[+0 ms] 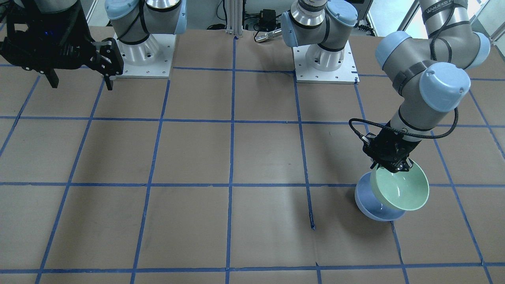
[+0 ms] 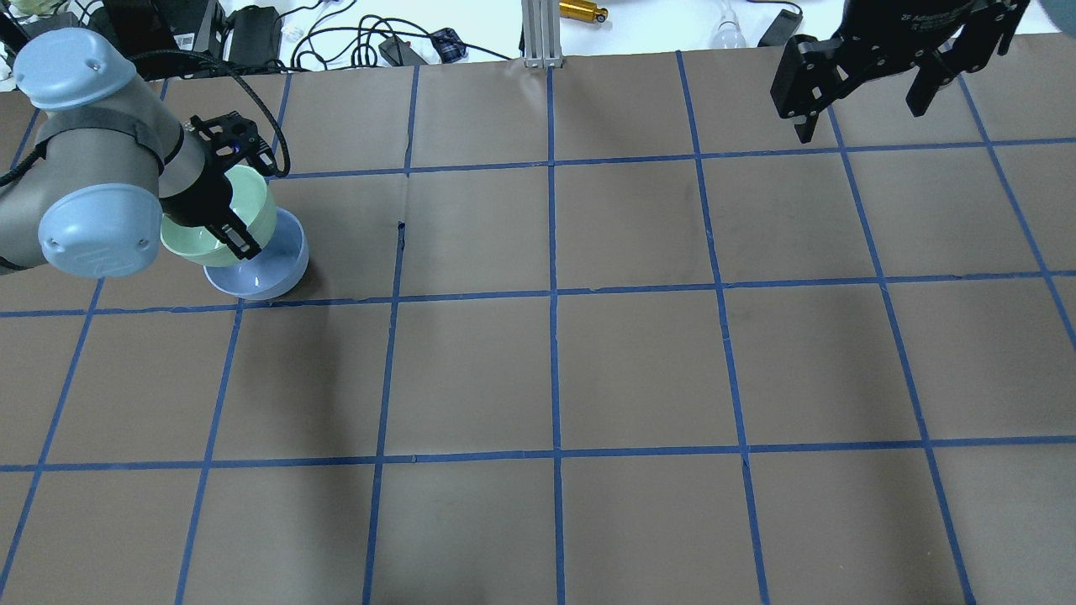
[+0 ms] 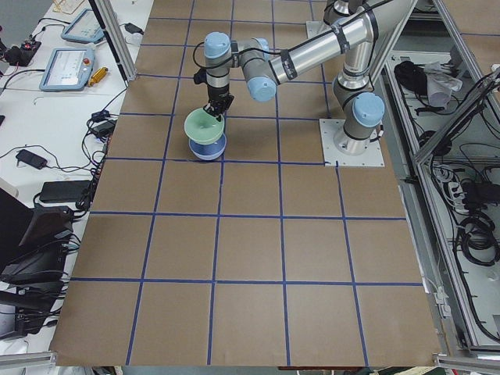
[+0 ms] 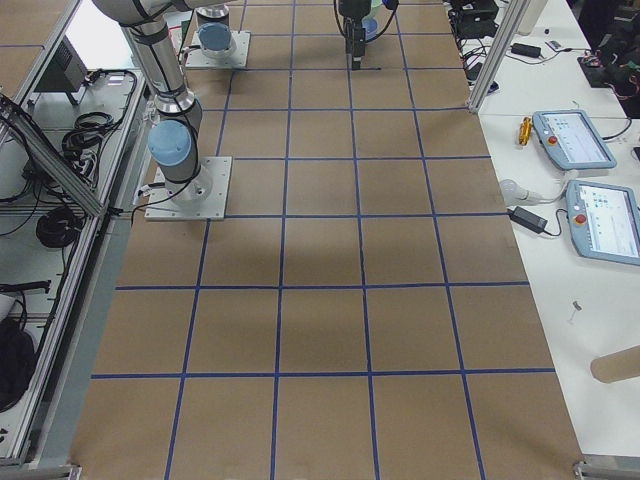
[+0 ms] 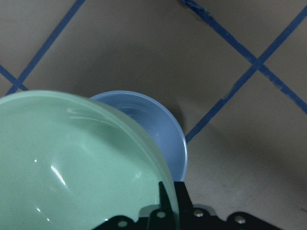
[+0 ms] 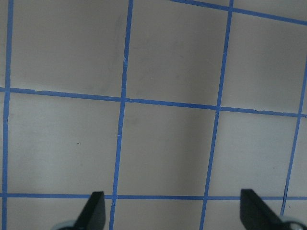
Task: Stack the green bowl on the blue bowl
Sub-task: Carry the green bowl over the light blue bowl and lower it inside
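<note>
My left gripper (image 1: 390, 163) is shut on the near rim of the green bowl (image 1: 400, 189) and holds it tilted over the blue bowl (image 1: 371, 209). The blue bowl stands on the brown table, partly covered by the green one. Whether the two bowls touch I cannot tell. In the overhead view the green bowl (image 2: 252, 210) overlaps the blue bowl (image 2: 273, 269) at the far left. The left wrist view shows the green bowl (image 5: 72, 163) in front of the blue bowl (image 5: 165, 139). My right gripper (image 2: 859, 116) is open and empty, raised at the far right.
The table is brown paper with a blue tape grid (image 2: 552, 294). Two white arm base plates (image 1: 146, 59) (image 1: 325, 67) sit on the robot's side. Cables and a metal post (image 2: 538, 34) lie along the far edge. A torn bit of tape (image 2: 401, 235) is near the bowls.
</note>
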You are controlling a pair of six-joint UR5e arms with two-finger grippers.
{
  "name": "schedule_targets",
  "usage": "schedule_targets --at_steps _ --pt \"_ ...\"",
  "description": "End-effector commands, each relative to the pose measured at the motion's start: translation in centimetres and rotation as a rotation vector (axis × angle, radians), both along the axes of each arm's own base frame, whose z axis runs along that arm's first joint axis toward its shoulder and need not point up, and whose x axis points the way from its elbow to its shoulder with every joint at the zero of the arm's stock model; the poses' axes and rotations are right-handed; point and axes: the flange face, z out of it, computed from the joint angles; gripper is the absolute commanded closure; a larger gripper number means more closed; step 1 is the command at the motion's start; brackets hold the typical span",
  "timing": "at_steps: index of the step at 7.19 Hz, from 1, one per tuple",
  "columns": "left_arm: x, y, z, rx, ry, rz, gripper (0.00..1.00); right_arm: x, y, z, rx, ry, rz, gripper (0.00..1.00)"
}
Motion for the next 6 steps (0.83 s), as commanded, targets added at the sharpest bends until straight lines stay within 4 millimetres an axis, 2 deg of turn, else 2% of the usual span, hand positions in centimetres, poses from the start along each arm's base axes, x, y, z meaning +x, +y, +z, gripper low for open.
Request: schedule_targets --at_steps 1,2,4,5,6 --pt "0.3 -0.7 -2.3 0.016 -0.018 0.016 1.00 0.0 0.0 0.0 0.000 0.000 0.000 0.00" --pt "0.4 -0.9 -3.5 0.037 -0.013 0.014 1.00 0.0 0.0 0.0 0.000 0.000 0.000 0.00" --pt "0.4 -1.2 -4.5 0.054 -0.007 0.017 1.00 0.0 0.0 0.0 0.000 0.000 0.000 0.00" --pt "0.4 -1.5 -4.6 0.042 -0.012 0.013 0.23 0.0 0.0 0.0 0.000 0.000 0.000 0.00" --pt "0.1 -1.7 -4.5 0.025 -0.011 0.017 0.11 0.0 0.0 0.0 0.000 0.000 0.000 0.00"
